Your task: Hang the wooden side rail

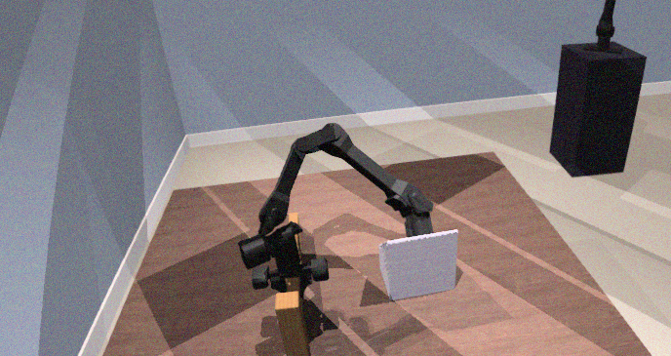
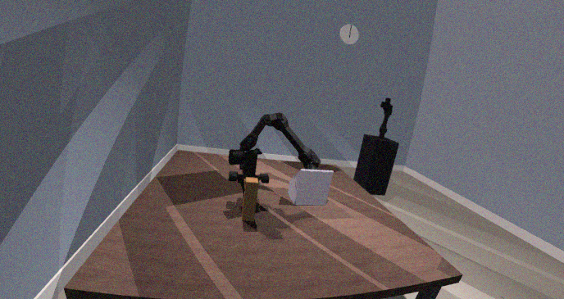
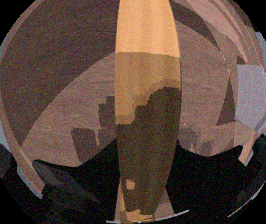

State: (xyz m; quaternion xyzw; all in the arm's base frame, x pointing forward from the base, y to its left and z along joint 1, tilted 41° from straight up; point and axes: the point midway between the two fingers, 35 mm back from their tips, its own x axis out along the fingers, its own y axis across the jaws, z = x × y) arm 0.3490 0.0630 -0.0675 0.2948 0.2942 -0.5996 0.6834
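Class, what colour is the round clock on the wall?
Off-white, with a thin dark hand; the exterior view shows the clock best.
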